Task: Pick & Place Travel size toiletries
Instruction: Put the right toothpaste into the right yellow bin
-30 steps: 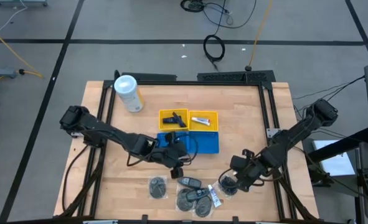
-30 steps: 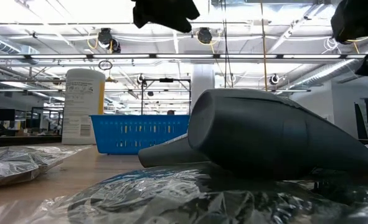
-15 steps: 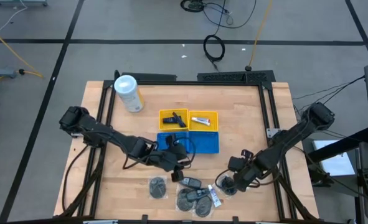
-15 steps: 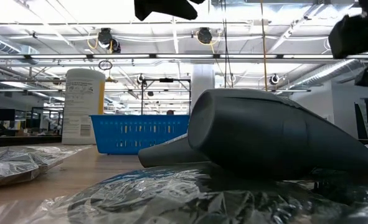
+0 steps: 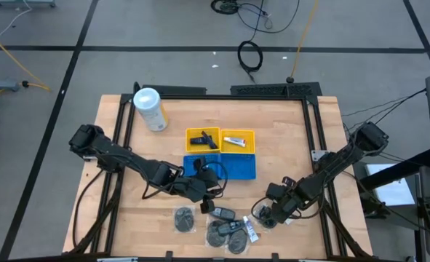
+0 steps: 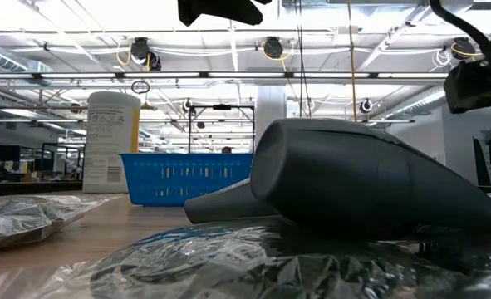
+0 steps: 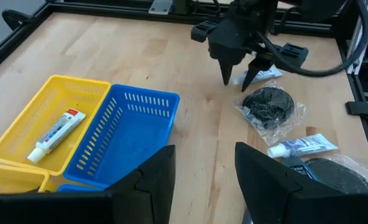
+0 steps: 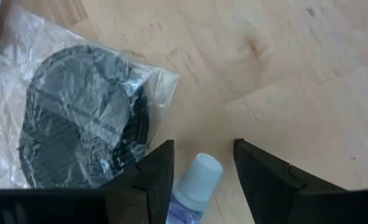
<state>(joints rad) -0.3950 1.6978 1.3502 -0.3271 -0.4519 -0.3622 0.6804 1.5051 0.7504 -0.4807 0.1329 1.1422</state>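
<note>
Nearest the blue slatted plastic basket (image 7: 131,134), the left claw (image 7: 202,177) stands spread and empty over the wooden desk (image 5: 287,138). Farther out, the right claw (image 8: 199,165), also spread, straddles a small white capped tube (image 8: 196,177) beside a clear-wrapped dark round piece (image 8: 78,127).

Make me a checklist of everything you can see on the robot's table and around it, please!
Surface: wooden table, dark frame around it.
Job's things: wrapped round pieces, small tubes and dark packets at the front edge; one tube in the yellow tray; black pieces in the other yellow compartment.
Clutter: white canister, blue tray.
Grippers: left gripper open beside the blue tray; right gripper open, straddling a tube's cap.
Cables: coil on the floor.
Surroundings: grey floor; no people seen.
</note>
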